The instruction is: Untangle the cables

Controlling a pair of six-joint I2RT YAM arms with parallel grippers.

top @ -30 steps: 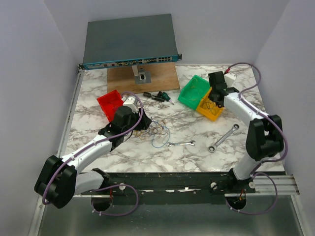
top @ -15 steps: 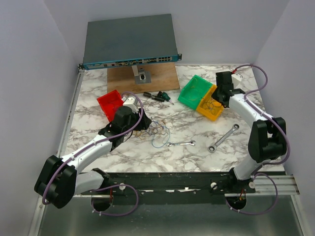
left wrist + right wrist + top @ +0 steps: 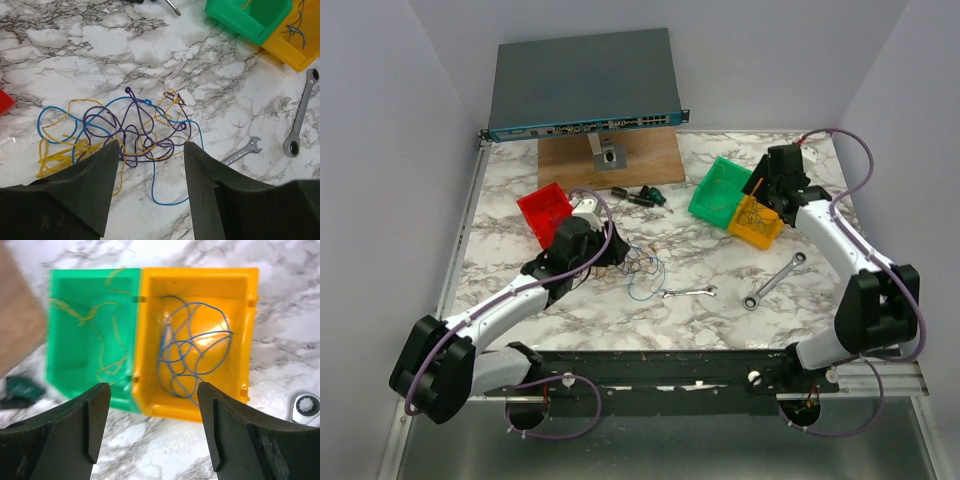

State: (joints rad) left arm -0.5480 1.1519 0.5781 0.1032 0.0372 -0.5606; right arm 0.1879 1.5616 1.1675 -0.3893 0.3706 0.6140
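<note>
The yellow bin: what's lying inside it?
A loose coil of blue wire lies on the floor of the yellow bin; nothing else shows there. One finger of the right gripper covers one corner of the bin, so that part is hidden.

tangle (image 3: 135, 132): purple+yellow+blue wires knotted, flat on tabletop (image 3: 75, 45) | blue wire (image 3: 192, 357): loose coil in yellow bin (image 3: 195, 274) | yellow wire (image 3: 100, 335): strands in green bin (image 3: 70, 385)

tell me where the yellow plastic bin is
Top view, right side of the marble table: the yellow plastic bin sits against the green plastic bin.
</note>
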